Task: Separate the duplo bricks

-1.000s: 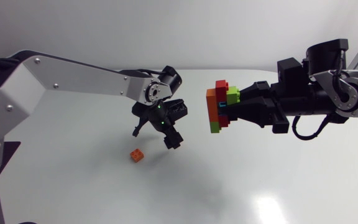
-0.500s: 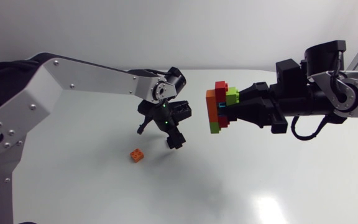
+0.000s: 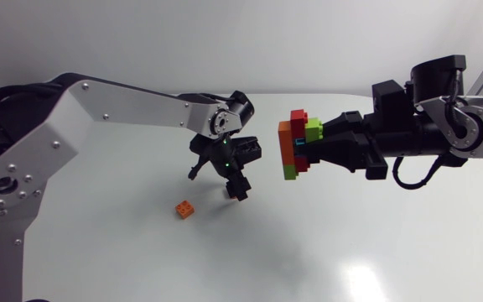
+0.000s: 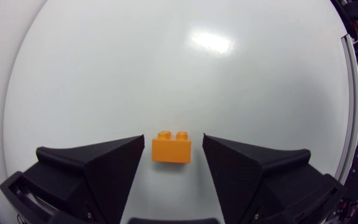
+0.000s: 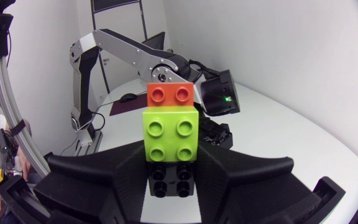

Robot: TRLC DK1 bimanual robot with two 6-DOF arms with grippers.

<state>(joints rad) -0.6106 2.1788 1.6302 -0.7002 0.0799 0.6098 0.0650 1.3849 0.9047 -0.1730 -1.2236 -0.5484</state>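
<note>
Two orange bricks lie on the white table (image 3: 99, 243). My left gripper (image 3: 215, 186) hangs above one and to the right of the other, open and pointing down. In the left wrist view one orange brick (image 4: 171, 147) shows below in the gap between the two fingers (image 4: 104, 168), which do not touch it. My right gripper (image 3: 313, 149) is held in the air, shut on a stack of bricks (image 3: 294, 144) in orange, red, green and blue. Its wrist view shows a lime brick (image 5: 169, 134) with a red-orange one (image 5: 171, 94) behind it.
The left arm (image 3: 124, 105) comes in from the left edge and the right arm (image 3: 426, 130) from the right. The gap between the left gripper and the held stack is narrow. Bare table (image 3: 350, 252) lies in front of both.
The left arm has swung further into view and its gripper has shifted a little to the right, towards the stack. The right arm and the stack have not moved.
</note>
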